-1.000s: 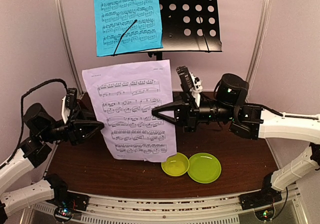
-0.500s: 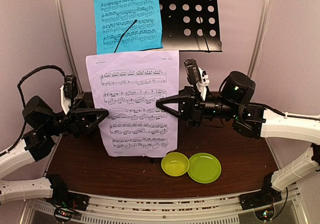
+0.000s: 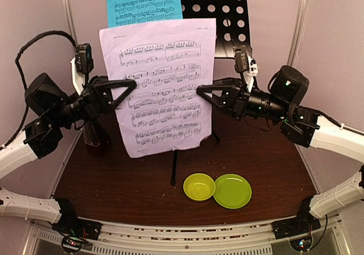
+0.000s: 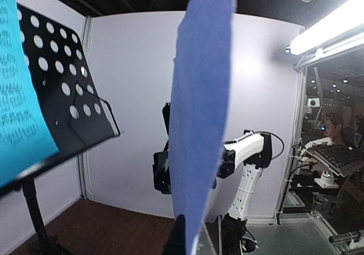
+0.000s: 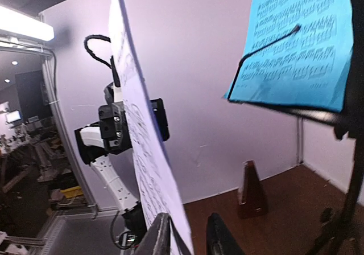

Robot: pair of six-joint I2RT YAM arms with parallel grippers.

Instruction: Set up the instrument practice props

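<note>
Two robot arms hold up a pale lilac sheet of music between them, upright and slightly tilted, well above a dark wooden table.

The left gripper is clamped tight on the sheet's left edge, about halfway down. In the left wrist view the sheet is seen edge-on, rising straight up from the fingers.

The right gripper is at the sheet's right edge, at about the same height. In the right wrist view its two fingers stand slightly apart. The paper lies against one finger, and the other finger is clear of it.

Behind the sheet, beyond both grippers, is a black music stand with a perforated desk. A blue sheet of music rests on the desk's left half, above and beyond the left gripper. The lilac sheet hides its lower part.

A small wooden metronome stands on the table directly below the left gripper.

Below the right gripper, nearer the arm bases, a yellow-green bowl and a green plate sit side by side, touching.
</note>
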